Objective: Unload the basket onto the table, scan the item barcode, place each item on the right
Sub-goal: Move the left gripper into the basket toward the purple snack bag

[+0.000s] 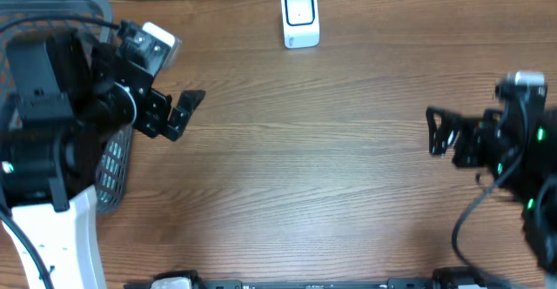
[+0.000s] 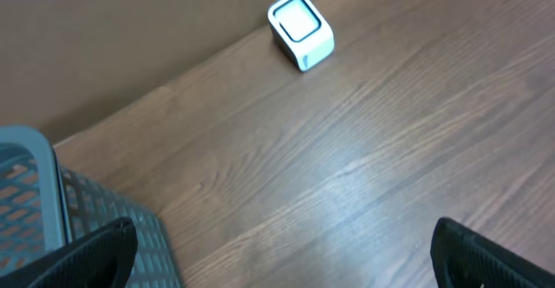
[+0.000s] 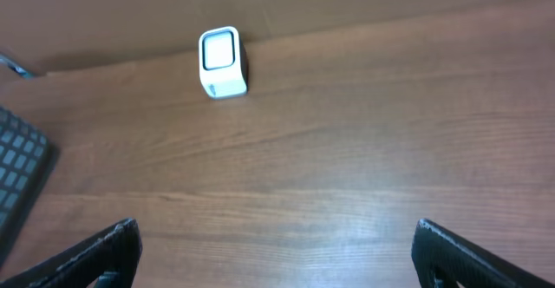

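A small white barcode scanner [image 1: 300, 16] with a square window stands at the table's far edge, and also shows in the left wrist view [image 2: 300, 31] and the right wrist view [image 3: 222, 61]. The item is out of view in every frame. My left gripper [image 1: 184, 113] hangs open over the wood just right of the basket, with nothing between its fingers [image 2: 87, 255]. Far to the right, my right gripper [image 1: 432, 132] points left and is open and empty, its fingertips [image 3: 468, 258] wide apart over bare table.
A grey mesh basket [image 1: 113, 167] sits at the left edge, mostly covered by the left arm; its corner shows in the left wrist view [image 2: 35, 193] and the right wrist view [image 3: 17, 166]. A brown wall runs behind the scanner.
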Controlling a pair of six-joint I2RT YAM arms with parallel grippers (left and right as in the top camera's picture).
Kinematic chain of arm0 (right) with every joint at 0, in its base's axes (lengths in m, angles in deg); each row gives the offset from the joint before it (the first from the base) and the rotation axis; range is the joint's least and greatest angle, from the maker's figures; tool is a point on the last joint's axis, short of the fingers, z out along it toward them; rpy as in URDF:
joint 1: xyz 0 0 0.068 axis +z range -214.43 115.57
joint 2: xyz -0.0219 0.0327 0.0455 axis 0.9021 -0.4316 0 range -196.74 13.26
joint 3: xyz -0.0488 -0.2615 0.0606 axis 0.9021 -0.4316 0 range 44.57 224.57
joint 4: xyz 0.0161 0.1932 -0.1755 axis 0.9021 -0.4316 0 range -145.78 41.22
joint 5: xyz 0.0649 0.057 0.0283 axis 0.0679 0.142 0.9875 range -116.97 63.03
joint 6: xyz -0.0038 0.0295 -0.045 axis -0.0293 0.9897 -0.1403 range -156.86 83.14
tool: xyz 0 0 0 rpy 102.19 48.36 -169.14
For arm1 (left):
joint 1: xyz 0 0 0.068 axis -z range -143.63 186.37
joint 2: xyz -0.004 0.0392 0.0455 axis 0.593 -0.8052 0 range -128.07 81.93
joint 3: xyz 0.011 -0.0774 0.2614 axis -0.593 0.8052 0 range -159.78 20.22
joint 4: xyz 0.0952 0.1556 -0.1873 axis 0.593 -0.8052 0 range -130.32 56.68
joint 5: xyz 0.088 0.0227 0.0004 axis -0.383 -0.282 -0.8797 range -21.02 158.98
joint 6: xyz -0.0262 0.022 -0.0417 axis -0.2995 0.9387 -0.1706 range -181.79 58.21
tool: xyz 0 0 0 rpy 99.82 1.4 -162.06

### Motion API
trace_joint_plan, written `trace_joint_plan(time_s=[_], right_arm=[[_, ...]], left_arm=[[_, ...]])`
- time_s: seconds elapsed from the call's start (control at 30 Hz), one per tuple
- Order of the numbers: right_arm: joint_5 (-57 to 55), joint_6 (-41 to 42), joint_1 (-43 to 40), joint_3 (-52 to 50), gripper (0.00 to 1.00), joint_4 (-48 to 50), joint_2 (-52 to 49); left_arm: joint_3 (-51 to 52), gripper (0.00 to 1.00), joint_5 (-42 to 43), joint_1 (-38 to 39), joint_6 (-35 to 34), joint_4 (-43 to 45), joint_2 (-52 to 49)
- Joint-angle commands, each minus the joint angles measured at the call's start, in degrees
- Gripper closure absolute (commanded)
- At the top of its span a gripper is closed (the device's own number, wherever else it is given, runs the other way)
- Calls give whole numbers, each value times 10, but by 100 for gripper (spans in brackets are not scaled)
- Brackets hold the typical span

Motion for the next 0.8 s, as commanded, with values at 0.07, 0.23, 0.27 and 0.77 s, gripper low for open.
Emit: trace_joint_plan(time_s=[0.07,0.23,0.27,0.77], right_arm=[[33,-13,2,114,0,-47,-104],[152,-13,2,113,0,-42,-158],[155,-13,2,113,0,-43,-165],[153,-15,2,112,0,-47,-193]], left_arm=[[-86,1,58,-2,7,-48,-38],[-86,1,140,-2,-110,-61,-39],[-86,1,142,-2,-117,-60,-39],[-92,4,-197,-171,-382,25,-63]])
